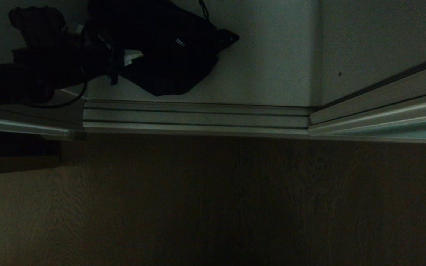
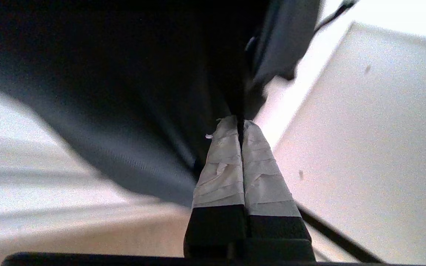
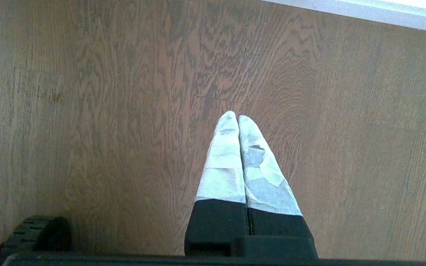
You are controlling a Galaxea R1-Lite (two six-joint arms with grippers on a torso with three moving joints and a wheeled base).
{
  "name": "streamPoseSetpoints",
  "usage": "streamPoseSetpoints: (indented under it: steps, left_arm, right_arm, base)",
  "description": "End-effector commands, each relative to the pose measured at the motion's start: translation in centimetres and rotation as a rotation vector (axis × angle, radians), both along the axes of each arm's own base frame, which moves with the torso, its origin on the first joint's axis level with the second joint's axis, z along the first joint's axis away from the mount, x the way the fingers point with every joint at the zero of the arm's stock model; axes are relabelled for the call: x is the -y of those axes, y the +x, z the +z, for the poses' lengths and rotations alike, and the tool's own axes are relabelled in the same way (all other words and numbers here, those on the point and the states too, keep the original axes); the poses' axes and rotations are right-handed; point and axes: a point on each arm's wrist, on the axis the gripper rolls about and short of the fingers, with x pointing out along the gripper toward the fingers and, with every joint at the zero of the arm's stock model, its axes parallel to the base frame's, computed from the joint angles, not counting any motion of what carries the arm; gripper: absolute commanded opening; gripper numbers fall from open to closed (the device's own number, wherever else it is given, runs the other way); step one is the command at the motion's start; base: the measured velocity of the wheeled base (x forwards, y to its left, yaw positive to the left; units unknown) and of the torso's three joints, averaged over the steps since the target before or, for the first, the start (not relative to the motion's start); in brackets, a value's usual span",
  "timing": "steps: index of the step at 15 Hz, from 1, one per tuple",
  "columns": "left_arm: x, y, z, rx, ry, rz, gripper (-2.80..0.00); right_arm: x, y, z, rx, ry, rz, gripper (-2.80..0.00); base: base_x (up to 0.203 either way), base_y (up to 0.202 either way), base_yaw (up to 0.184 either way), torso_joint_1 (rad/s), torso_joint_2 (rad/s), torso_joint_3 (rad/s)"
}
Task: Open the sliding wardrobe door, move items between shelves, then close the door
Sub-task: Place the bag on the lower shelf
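In the upper left of the head view, our left gripper [image 1: 124, 59] is pinched tight on a thin fold or strap of the black bag [image 1: 172, 55], which hangs against the pale board [image 1: 272, 66] inside the wardrobe. Below it runs the door track [image 1: 198, 118], then wood floor [image 1: 213, 207]. At the far right are the wardrobe's side wall and frame. Our right gripper [image 3: 238, 118], fingers together, is parked over the floor. Such a thin pinch on soft fabric could slip, dropping the bag.
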Motion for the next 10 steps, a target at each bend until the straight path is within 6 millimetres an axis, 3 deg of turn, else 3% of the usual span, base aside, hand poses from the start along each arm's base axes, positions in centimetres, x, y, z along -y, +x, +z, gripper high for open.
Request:
streamPoseSetpoints:
  steps: [1,5,10]
  left_arm:
    - [-0.5,0.0,0.8,0.131,-0.024,0.129,-2.8]
    - [-0.1,1.1,-1.4,0.187,0.046,0.158,-2.8]
    - [0.0,0.6,-0.8,0.196,0.039,0.189,-2.8]
  right_arm:
    - [0.0,0.0,0.0,0.002,-0.001,0.001,-2.8]
    - [0.0,0.0,0.0,0.003,-0.001,0.001,-2.8]
    - [0.0,0.0,0.0,0.002,-0.001,0.001,-2.8]
  base:
    - [0.0,0.0,0.0,0.0,0.0,0.0]
    - [0.0,0.0,0.0,0.0,0.0,0.0]
    - [0.0,0.0,0.0,0.0,0.0,0.0]
